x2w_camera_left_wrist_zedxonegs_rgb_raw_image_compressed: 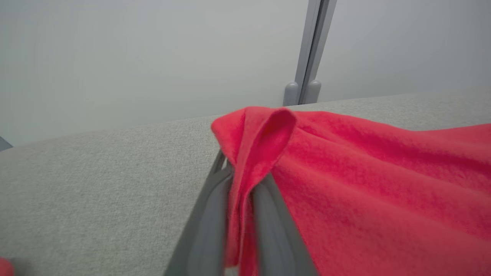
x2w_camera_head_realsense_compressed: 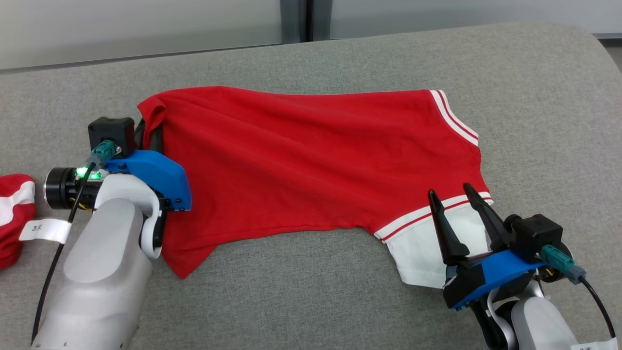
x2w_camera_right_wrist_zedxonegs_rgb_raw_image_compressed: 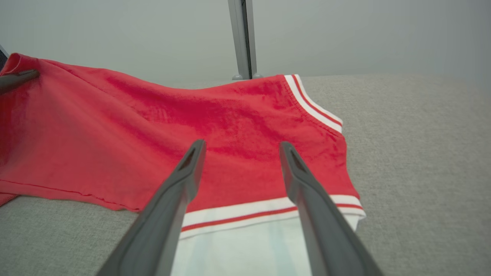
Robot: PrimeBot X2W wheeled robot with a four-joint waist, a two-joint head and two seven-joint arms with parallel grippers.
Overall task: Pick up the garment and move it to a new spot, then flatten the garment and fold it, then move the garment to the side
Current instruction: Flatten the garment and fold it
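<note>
Head view: red shirt spread on grey cushion, striped trim to my right. My left gripper at shirt's left edge.
Left wrist view: my fingers narrow, pinching red fold.
Right wrist view: my right gripper wide apart over striped hem.

Solid red garment, edges with white trim carrying a thin red stripe; plain white panel at its near right end. Grey tabletop, fine woven texture. left hand and right hand: black fingers, blue housings, teal plugs, pale grey forearms. Green light on the left wrist. Second cloth: red with a white band.
</note>
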